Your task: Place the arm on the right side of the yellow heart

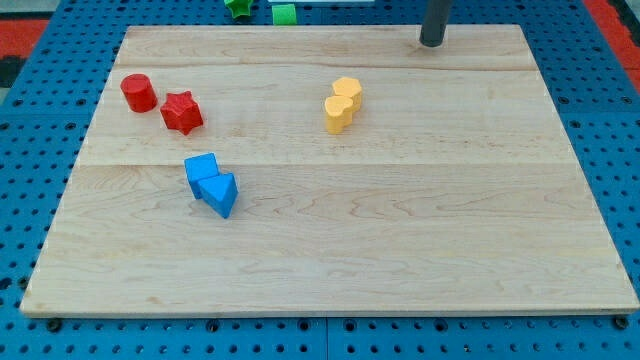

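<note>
Two yellow blocks touch each other a little above the board's middle. The lower one (339,113) looks like the yellow heart; the upper one (348,92) has a rounded, many-sided shape. My tip (431,43) rests near the board's top edge, up and to the right of both yellow blocks and well apart from them.
A red cylinder (138,92) and a red star (182,112) sit at the upper left. A blue cube (201,169) touches a blue triangle (221,193) left of centre. Two green blocks (238,7) (284,12) lie beyond the wooden board's (400,250) top edge.
</note>
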`<state>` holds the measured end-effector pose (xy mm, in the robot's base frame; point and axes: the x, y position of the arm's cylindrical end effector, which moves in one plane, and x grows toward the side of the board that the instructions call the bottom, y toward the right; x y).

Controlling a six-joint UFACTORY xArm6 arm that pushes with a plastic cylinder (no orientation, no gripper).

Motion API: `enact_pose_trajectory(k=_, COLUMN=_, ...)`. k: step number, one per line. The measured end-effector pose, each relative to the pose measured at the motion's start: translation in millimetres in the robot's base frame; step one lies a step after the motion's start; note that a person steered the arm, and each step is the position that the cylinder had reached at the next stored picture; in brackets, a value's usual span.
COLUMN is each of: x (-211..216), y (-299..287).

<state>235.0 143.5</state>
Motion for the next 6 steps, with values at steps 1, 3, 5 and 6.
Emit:
enact_pose_trajectory(k=1, x=8.4, y=-2.3)
enact_pose_trajectory(k=3, x=10.5, y=50.6)
enact_pose_trajectory(k=5, x=62.0, y=54.4)
enact_pose_trajectory(k=6, x=90.9, y=36.3)
